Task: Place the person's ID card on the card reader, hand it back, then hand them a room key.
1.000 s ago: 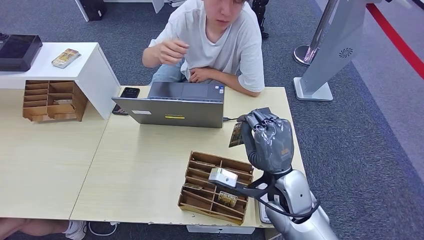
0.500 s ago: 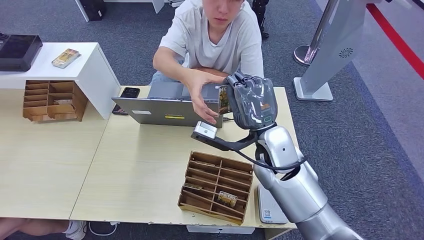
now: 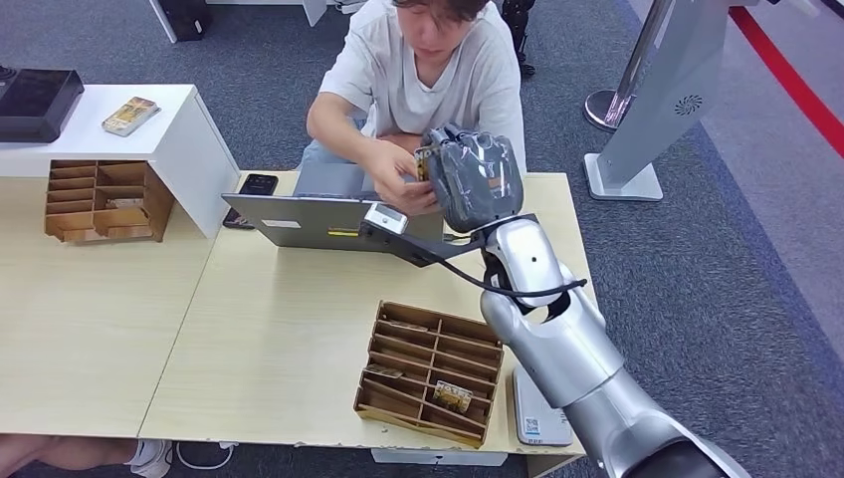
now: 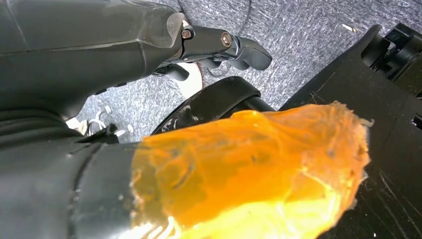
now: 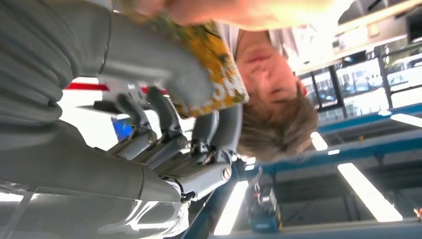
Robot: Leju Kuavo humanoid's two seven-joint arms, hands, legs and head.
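Observation:
My right hand point(image 3: 476, 179) is raised over the far edge of the table, above the laptop point(image 3: 338, 214). It pinches a patterned yellow and green card point(image 3: 422, 164) between thumb and fingers. The seated person's hand point(image 3: 393, 174) has closed on the card's other side. In the right wrist view the card point(image 5: 214, 64) lies under my grey thumb point(image 5: 164, 69), with the person's fingers point(image 5: 224, 10) on its edge. The white card reader point(image 3: 540, 408) lies at the table's front right. My left hand point(image 4: 224, 45) hangs over the carpet, fingers stretched out and holding nothing.
A wooden card organizer point(image 3: 430, 370) with a card point(image 3: 452, 395) in a front slot stands beside the reader. A black phone point(image 3: 258, 184) lies left of the laptop. A second organizer point(image 3: 100, 199), a white shelf point(image 3: 169, 139) and a black device point(image 3: 35, 100) are far left.
My right arm has lifted the card from beside the organizer up and forward to the person. The person's hand came down from the chest, reached out and took hold of the card.

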